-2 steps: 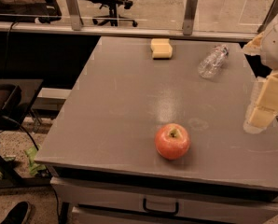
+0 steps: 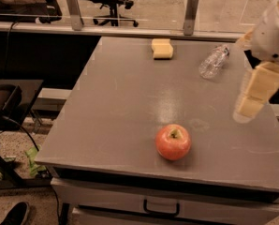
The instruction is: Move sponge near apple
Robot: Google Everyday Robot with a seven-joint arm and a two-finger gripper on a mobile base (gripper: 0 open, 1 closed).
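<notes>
Across the grey table the sponge is lying at the far edge, well apart from the apple near the front. My gripper is hovering at the right, apart or together I cannot tell; nothing is looking done yet.

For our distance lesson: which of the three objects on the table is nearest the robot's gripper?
The clear plastic bottle, far right. The gripper hangs by the table's right edge near it; sponge and apple sit farther left.

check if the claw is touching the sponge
Apart. The camera view shows the claw at the table's right side and the sponge at its far edge, with the bottle lying between them.
</notes>
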